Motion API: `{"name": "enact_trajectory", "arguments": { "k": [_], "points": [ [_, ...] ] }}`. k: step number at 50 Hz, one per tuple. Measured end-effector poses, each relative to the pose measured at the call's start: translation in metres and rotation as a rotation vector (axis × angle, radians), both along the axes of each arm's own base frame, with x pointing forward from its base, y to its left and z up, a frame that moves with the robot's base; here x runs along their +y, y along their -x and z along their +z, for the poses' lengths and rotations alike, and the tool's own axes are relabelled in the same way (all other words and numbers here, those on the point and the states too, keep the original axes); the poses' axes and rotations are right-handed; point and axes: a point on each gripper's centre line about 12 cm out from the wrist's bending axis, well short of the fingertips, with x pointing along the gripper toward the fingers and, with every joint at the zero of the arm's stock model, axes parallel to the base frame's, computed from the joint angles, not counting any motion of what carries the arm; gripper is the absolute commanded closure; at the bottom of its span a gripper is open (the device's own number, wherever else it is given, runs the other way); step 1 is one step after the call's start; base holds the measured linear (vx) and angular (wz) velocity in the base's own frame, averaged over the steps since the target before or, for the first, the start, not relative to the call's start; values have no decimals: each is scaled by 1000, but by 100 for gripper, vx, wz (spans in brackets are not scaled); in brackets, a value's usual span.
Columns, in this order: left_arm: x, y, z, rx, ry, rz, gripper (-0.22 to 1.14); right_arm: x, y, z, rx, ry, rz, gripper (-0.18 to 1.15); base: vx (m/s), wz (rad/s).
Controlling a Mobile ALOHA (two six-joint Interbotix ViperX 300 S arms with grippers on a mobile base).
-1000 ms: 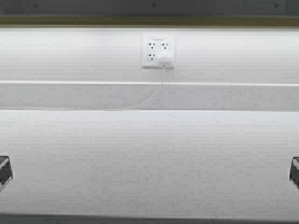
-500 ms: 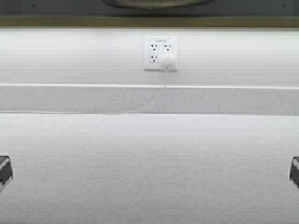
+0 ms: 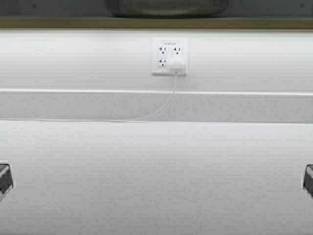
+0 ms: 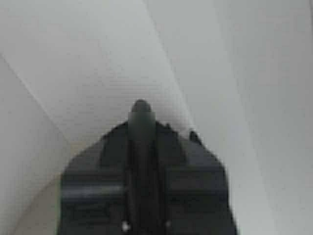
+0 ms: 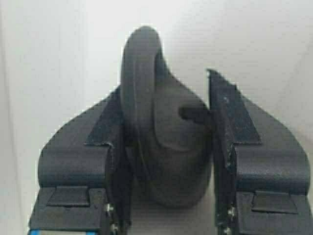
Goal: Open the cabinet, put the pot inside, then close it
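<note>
The pot (image 3: 166, 7) shows only as its dark grey lower body at the top middle of the high view. It hangs just above the tan bottom edge of the cabinet (image 3: 156, 22), against the grey interior. The doors are out of view. My left gripper (image 4: 142, 126) is shut on a slim black loop handle (image 4: 142, 110). My right gripper (image 5: 166, 85) is shut on the other black loop handle (image 5: 139, 58). Both grippers are out of the high view.
A white wall outlet (image 3: 169, 56) with a white plug and a trailing cable (image 3: 161, 105) sits on the backsplash. The white counter (image 3: 156, 171) fills the lower half. Dark arm parts show at the left edge (image 3: 4, 178) and right edge (image 3: 309, 180).
The pot's underside has come down into the top of the high view. The outlet and counter have shifted slightly down and right and the counter's front edge has left the view, so the robot has moved.
</note>
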Motion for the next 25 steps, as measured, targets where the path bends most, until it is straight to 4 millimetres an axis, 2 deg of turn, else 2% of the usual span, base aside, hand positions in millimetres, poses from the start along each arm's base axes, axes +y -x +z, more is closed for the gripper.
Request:
{"name": "enact_trajectory", "arguments": {
  "k": [3,5,11,14,16,21,25],
  "points": [
    [0,0,-1,-2,3,2,70,-1,1,-4,6,0,-1,70,2,-1],
    [1,0,-1,-6,7,6,58,-1,2,-6,9,2,-3,54,2,0],
    [2,1,-7,-26,21,20,12,-4,6,-11,-9,3,-18,10,1,0],
    [4,2,-10,-35,40,29,-12,-6,8,-15,-17,-14,-25,-5,1,-1],
    [4,2,-11,-39,62,34,-16,-6,10,-16,-20,-25,-27,-8,0,0],
    [4,3,-9,-73,131,42,-10,-8,11,-18,-36,-27,-38,-6,0,0],
    [2,4,-7,-91,161,39,-10,-8,12,-16,-44,-22,-38,-6,0,0]
  ]
}}
